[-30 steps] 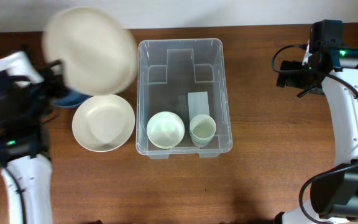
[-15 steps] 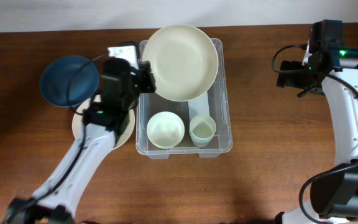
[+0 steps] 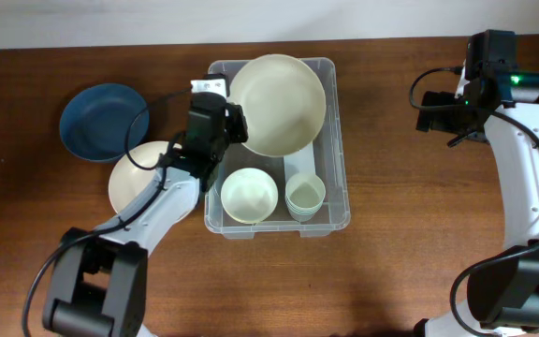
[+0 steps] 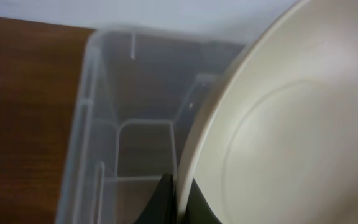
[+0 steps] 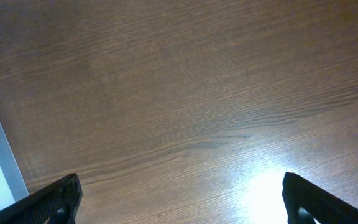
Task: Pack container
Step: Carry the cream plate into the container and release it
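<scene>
1. As the left gripper [image 3: 236,125] stays clamped on the rim of the big cream plate [image 3: 276,103], the plate now hangs over the far half of the container [image 3: 337,140] and looks a little lower than a moment ago. It comes from the left, from above the blue bowl [image 3: 99,122].
2. The container stands in the middle of the table [image 3: 410,234]. A small cream bowl [image 3: 249,195] and a pale cup [image 3: 305,195] sit in its near end.
3. The right gripper [image 5: 180,198] is wide open over bare wood, well apart from the container.
4. I think the plate is almost placed — only the lowering and the release remain. After that, the blue bowl and the cream bowl beside the container [image 3: 141,183] are still outside.
</scene>
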Available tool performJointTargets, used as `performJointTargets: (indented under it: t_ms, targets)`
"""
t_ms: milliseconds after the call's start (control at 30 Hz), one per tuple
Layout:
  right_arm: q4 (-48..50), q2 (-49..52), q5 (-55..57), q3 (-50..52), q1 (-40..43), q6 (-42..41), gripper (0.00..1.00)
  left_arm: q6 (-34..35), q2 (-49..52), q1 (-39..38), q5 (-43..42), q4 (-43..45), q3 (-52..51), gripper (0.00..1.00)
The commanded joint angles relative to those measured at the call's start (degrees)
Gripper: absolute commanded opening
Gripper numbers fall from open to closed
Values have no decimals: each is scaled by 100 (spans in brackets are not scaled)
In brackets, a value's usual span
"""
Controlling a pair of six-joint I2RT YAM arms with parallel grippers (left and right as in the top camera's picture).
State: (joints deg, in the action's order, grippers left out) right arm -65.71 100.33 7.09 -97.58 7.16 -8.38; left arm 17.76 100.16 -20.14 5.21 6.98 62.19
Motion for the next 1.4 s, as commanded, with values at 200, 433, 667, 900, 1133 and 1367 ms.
performJointTargets:
  t_ms: [200,433,667,900,1133,1367]
  targets:
    - [-2,33,70,-11,37,-28,99,-610,24,-308,85,-1434,1294,1]
    - [0,33,70,-13,37,-28,99,-579,63,-313,374,-2295,1631,1]
    - [0,33,70,-13,37,-28,99,-538,546,-310,363,-2149,1641,1]
    - [0,33,70,-13,37,-28,99,-455,916,-306,400,-1897,1650,1]
    - [0,33,70,-13,37,-28,99,-459,933,-306,431,-1906,1700,47]
    - [-2,33,70,-13,37,-28,99,-457,732,-131,428,-2273,2138,52]
